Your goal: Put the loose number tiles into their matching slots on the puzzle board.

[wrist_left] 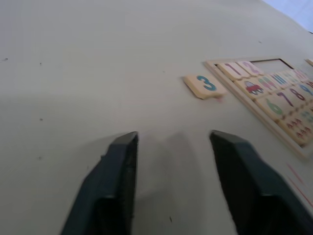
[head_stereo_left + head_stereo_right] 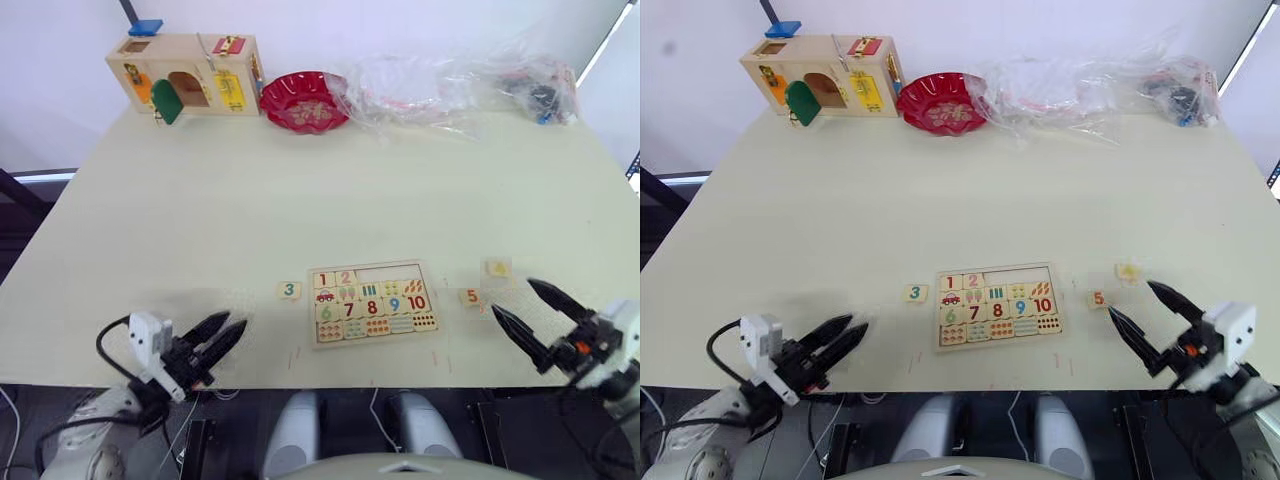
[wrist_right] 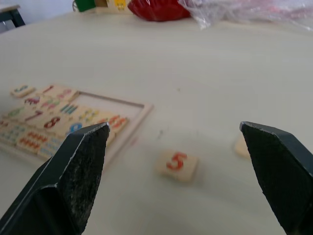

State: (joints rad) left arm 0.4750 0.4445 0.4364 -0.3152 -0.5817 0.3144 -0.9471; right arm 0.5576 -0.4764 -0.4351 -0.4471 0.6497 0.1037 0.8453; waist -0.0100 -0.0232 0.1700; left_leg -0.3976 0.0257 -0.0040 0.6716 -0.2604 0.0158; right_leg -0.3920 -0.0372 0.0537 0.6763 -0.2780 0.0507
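Note:
The puzzle board [image 2: 372, 303] lies near the table's front edge. In its top row the 1 and 2 sit in place, and the rest of the matching slots [image 2: 390, 274] form a bare recess. Tile 3 [image 2: 289, 290] lies just left of the board. Tile 5 [image 2: 470, 296] and a yellow-numbered tile [image 2: 497, 267] lie to its right. My left gripper [image 2: 236, 319] is open and empty, low over the table to the front left of tile 3 [image 1: 205, 84]. My right gripper [image 2: 512, 295] is wide open, just right of tile 5 [image 3: 177, 164], holding nothing.
A wooden latch box [image 2: 185, 72], a red bowl [image 2: 304, 100] and crumpled clear plastic bags [image 2: 450, 85] line the far edge. The table's front edge [image 2: 330, 385] runs just on the near side of both grippers.

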